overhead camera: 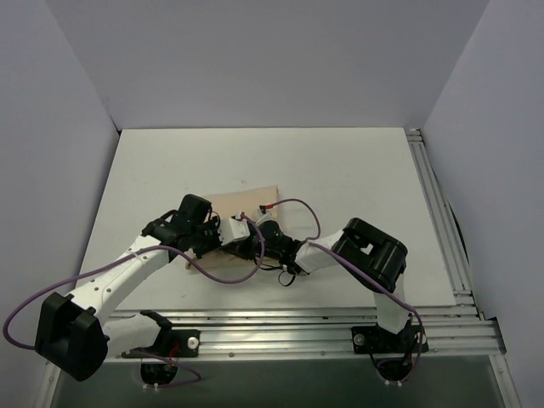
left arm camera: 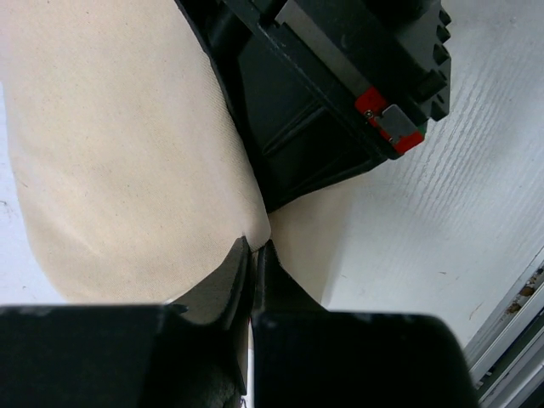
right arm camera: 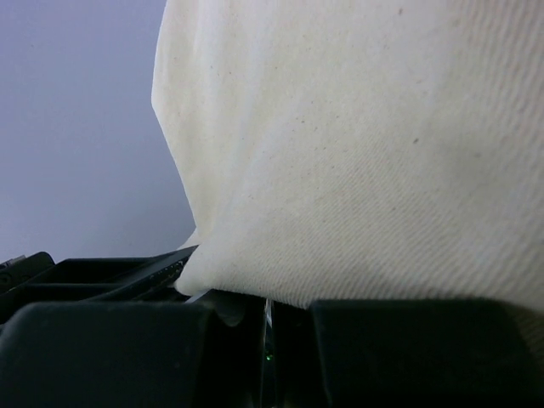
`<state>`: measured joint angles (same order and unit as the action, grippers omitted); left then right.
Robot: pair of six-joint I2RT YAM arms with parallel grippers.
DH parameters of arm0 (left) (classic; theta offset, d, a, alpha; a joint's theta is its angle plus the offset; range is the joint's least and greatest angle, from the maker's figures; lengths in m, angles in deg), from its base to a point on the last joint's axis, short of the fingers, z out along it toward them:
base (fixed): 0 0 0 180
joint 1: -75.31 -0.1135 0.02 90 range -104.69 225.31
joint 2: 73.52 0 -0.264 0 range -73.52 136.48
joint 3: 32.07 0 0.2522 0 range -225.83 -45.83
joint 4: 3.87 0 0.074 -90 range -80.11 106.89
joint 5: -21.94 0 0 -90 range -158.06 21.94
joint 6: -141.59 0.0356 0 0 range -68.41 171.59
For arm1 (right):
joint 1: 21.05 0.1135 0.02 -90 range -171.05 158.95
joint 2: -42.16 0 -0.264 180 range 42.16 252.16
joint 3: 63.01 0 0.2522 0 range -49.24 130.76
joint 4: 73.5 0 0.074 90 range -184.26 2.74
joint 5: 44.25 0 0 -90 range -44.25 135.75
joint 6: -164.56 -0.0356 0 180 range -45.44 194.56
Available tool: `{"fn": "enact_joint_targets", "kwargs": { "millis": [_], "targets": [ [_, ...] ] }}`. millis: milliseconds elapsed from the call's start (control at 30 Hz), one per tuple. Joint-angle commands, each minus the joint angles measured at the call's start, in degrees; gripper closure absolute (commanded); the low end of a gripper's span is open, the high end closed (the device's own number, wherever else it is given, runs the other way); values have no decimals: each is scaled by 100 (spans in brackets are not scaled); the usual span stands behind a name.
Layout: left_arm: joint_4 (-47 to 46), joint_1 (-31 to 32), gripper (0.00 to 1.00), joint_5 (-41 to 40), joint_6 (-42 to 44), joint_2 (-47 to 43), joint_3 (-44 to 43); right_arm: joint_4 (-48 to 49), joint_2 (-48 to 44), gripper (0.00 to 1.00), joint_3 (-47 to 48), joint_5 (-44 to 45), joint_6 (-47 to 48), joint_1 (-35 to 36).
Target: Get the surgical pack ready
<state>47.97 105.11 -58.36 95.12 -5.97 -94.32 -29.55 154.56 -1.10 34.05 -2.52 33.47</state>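
The surgical pack (overhead camera: pixel 255 201) is a tan cloth bundle lying mid-table, its near half hidden by both wrists. My left gripper (overhead camera: pixel 228 235) comes in from the left. In the left wrist view its jaws (left arm camera: pixel 257 244) are shut on a pinched fold of the tan cloth (left arm camera: pixel 119 153). My right gripper (overhead camera: pixel 252 245) meets it from the right, and its black body (left arm camera: pixel 340 85) sits just beyond the pinch. In the right wrist view the cloth (right arm camera: pixel 357 153) drapes over the shut right gripper (right arm camera: pixel 268 299). It hides the fingertips, so I cannot tell whether any cloth is caught there.
The white table (overhead camera: pixel 357 170) is enclosed by grey walls on the left, back and right. An aluminium rail (overhead camera: pixel 438 212) runs along the right edge and another (overhead camera: pixel 297 327) along the near edge. Purple cables (overhead camera: pixel 293 204) loop over the cloth.
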Motion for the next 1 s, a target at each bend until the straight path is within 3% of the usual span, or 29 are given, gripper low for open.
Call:
{"fn": "enact_joint_targets", "kwargs": {
  "millis": [0,167,267,367,533,567,600,667,700,767,833,967],
  "targets": [
    [-29,-1,98,437,-99,-146,-301,318,107,100,187,836,-105,14],
    [-38,-1,98,551,-90,-137,-293,539,2,100,117,1467,-167,120],
    [-29,-9,98,542,-90,-172,-284,137,-218,100,46,2047,-167,181],
    [32,-18,98,577,-55,-189,-258,-926,-306,100,248,2373,-141,164],
    [243,-36,97,648,182,-93,-99,-771,-245,100,143,2199,-193,182],
    [287,-36,94,665,235,-41,-108,-727,-262,100,126,2138,-194,190],
    [348,-36,77,692,226,47,-134,-735,-280,100,125,2102,-194,208],
    [392,-36,57,744,174,118,-204,-753,-350,100,91,2137,-194,217],
    [375,-36,40,788,113,127,-292,-744,-394,100,56,2155,-202,217],
    [296,-36,27,841,7,83,-354,-692,-421,100,20,2137,-228,217],
    [16,-18,16,789,-55,-5,-389,-683,-421,100,11,2102,-229,217],
    [-512,-1,19,297,-283,249,-363,-533,-403,100,-50,2032,-290,217]
  ]
}}
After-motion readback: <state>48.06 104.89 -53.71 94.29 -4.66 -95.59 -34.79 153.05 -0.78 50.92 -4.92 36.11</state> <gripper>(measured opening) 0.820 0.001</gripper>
